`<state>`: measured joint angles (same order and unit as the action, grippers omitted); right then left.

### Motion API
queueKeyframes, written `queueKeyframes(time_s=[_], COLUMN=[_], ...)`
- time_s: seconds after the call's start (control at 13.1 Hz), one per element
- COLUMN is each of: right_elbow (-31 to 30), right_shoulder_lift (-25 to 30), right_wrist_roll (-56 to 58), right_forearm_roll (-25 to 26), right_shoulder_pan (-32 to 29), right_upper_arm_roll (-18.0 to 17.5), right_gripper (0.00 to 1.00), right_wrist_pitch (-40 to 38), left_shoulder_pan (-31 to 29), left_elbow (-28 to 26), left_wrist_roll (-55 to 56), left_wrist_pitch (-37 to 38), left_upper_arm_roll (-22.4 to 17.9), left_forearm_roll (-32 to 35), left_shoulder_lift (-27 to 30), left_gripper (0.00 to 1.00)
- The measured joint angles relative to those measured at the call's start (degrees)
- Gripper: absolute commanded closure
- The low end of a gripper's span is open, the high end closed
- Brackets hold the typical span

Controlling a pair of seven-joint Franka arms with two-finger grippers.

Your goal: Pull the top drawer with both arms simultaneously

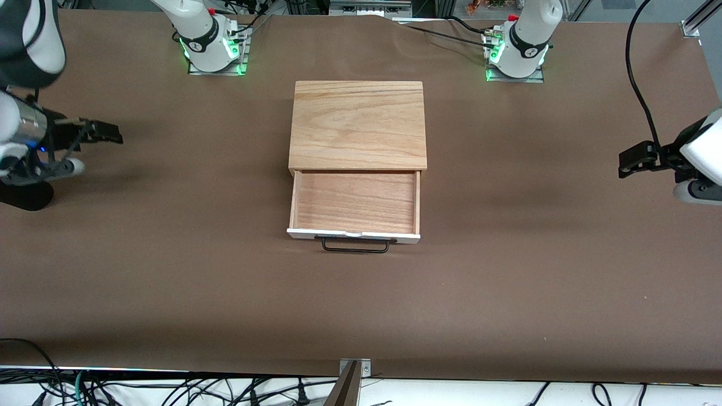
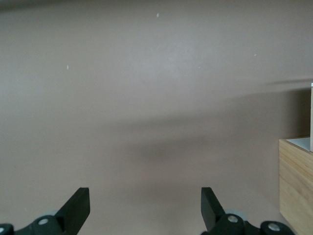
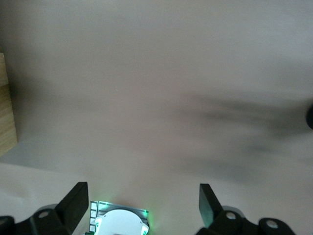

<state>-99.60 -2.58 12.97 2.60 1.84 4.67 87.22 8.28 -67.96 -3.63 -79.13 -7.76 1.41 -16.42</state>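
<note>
A grained light-wood cabinet box point(image 1: 357, 124) sits in the middle of a wide brown table point(image 1: 507, 282), about midway between the two arms' ends; its top drawer, a shallow light-wood tray with a white front panel point(image 1: 355, 206), stands pulled well out toward the front camera, its bare wooden floor showing; a long thin black wire handle point(image 1: 355, 246) runs along the white panel on the side nearest that camera. Two white jointed robot arms rise from green-lit bases, the right arm's base point(image 1: 213, 48) and the left arm's base point(image 1: 516, 56), both farther from the front camera than the cabinet. The right arm's black two-finger gripper point(image 1: 107, 132) hangs over bare table toward the right arm's end, well apart from the cabinet and drawer; in the right wrist view its fingers point(image 3: 73, 203) are spread wide with nothing between them, and a sliver of the wooden cabinet shows at the frame's edge. The left arm's black two-finger gripper point(image 1: 629, 163) hangs over bare table toward the left arm's end, likewise well apart from the drawer; in the left wrist view its fingers point(image 2: 78, 208) are released and wide, holding nothing, with a corner of the wooden cabinet in view at the frame's edge. Neither gripper touches the handle.
</note>
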Motion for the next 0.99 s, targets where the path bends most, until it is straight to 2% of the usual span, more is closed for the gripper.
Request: queueKeyframes(time_s=[0.15,0.38,0.61,0.99], right_elbow=[-1.18,-0.42,0.96,2.43], right_shoulder_lift=[3.72,5.49,5.48,4.42], right_wrist_roll=[-0.96,-2.04,-3.14,-9.16], right_forearm_roll=[1.00,0.65,-1.14,-2.41], right_shoulder_pan=[-0.01,-0.56,-1.44,-1.13], right_upper_arm_roll=[-0.39,0.03,0.92,0.33], right_gripper=[0.00,0.00,0.00,0.00], right_wrist_pitch=[0.95,3.70,4.09,4.84], left_shoulder_pan=[-1.56,-4.52,-4.81,-5.50], left_elbow=[-3.67,-6.87,-9.06,-9.86], left_wrist_roll=[1.01,1.37,1.60,1.90], left_wrist_pitch=[0.08,0.10,0.10,0.09], left_upper_arm_roll=[1.78,4.99,5.43,5.48], left_forearm_roll=[-0.23,-0.69,-1.53,-4.05], left_shoulder_lift=[2.86,5.26,6.37,6.47], left_gripper=[0.00,0.00,0.00,0.00])
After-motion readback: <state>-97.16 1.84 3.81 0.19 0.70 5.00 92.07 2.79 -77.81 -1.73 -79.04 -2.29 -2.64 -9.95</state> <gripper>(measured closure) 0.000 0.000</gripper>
